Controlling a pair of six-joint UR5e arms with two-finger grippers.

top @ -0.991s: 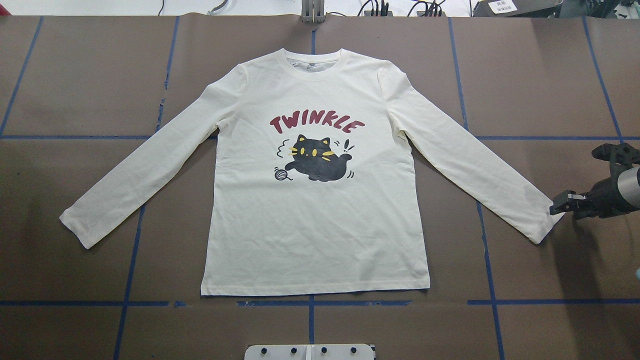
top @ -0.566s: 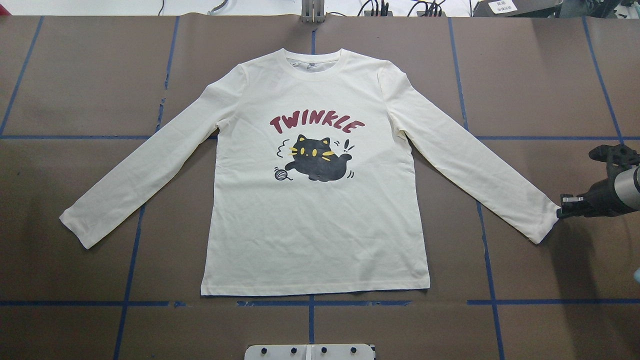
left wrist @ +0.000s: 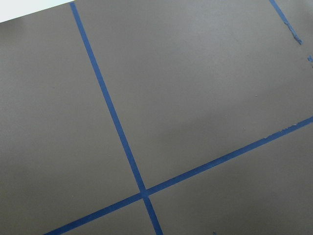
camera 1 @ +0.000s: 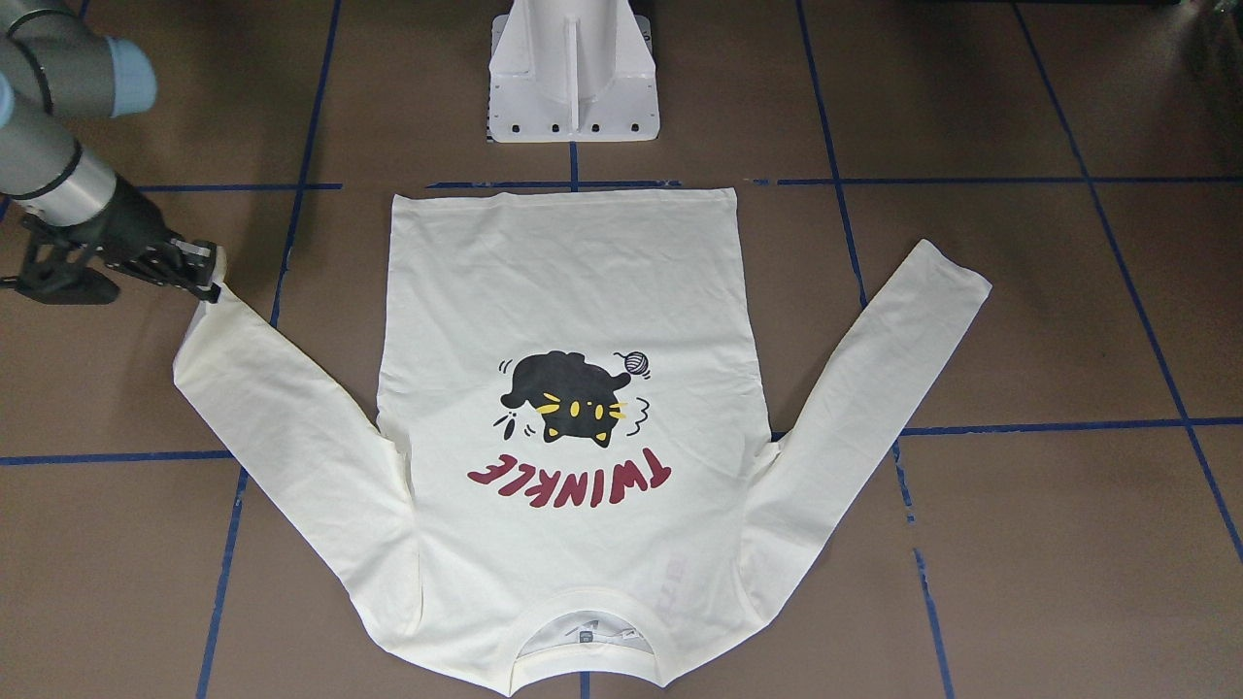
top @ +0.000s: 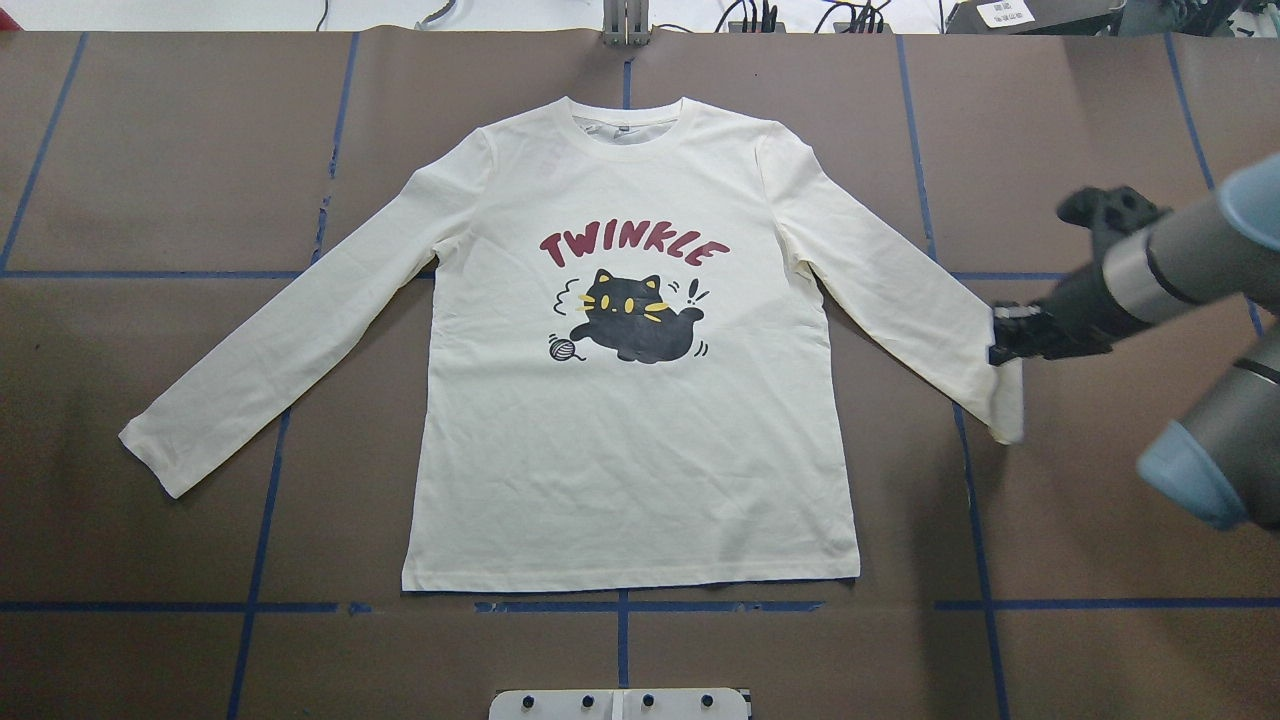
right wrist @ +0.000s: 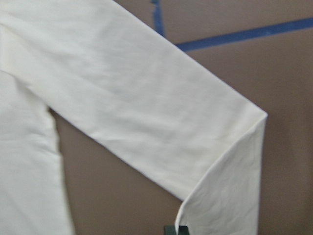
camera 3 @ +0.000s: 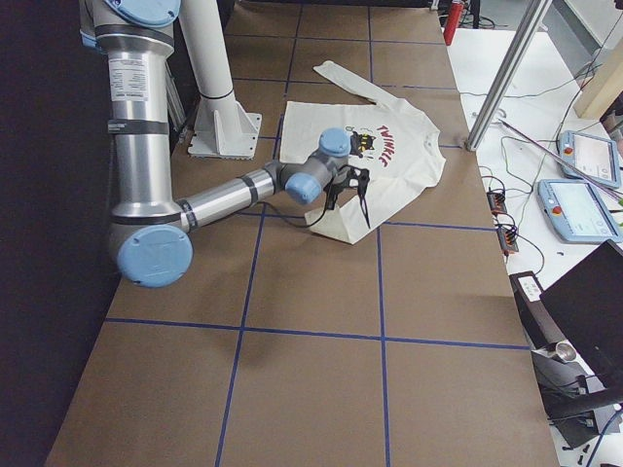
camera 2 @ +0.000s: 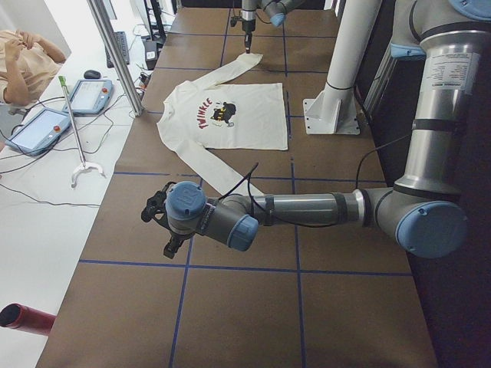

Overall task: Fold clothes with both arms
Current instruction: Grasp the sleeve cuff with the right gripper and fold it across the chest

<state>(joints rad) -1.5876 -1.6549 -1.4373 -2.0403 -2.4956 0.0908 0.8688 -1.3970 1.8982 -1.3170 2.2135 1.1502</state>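
The cream long-sleeved T-shirt [top: 630,460] lies flat and face up on the brown table, cat graphic and "TWINKLE" showing. My right gripper [top: 1003,342] is shut on the cuff of the sleeve on my right. It holds the cuff off the table, so the sleeve end [top: 1010,405] hangs folded under it. The right wrist view shows that bent sleeve [right wrist: 146,112] close up. The front view has the same gripper [camera 1: 206,275] at the cuff. The other sleeve [top: 270,360] lies stretched out flat. My left gripper [camera 2: 163,218] hovers over bare table beyond that sleeve; I cannot tell whether it is open.
The white pedestal base [camera 1: 573,78] stands just behind the shirt's hem. Blue tape lines [left wrist: 117,132] cross the brown table cover. Off the table's far side are a metal post [camera 2: 115,57], control tablets [camera 2: 88,96] and a seated person [camera 2: 27,57].
My right gripper closed on the cuff, lifted it and carried it inward toward the shirt body. The sleeve end now hangs folded instead of lying flat.
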